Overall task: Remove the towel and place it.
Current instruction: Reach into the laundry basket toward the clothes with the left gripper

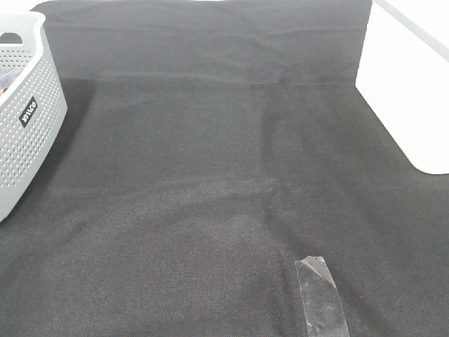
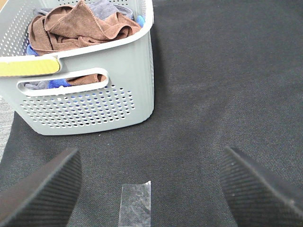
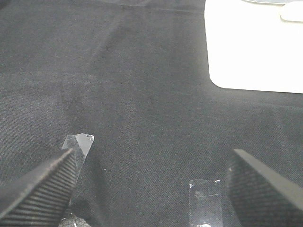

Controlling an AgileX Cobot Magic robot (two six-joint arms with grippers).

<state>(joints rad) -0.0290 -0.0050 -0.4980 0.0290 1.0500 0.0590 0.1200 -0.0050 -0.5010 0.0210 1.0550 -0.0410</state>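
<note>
Inside grey basket (image 2: 94, 111) — towel (image 2: 80, 26) bunched; left claw (image 2: 149, 158), right claw (image 3: 152, 156) wide, empty; tape (image 2: 136, 203) nearby.

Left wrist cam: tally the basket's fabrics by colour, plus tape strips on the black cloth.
Brown towel: 1
Blue fabric: 1
Grey fabric: 1
Tape strip: 1
Total: 4. These are minimum counts, since the pile in the basket is bunched.

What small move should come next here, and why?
Probably advance the left pincer toward the basket and up over its rim. The pincer is open and empty above the black cloth, and the brown towel lies crumpled on top of the basket's contents, ahead of it and to the left. The right wrist view does not show the basket.
</note>
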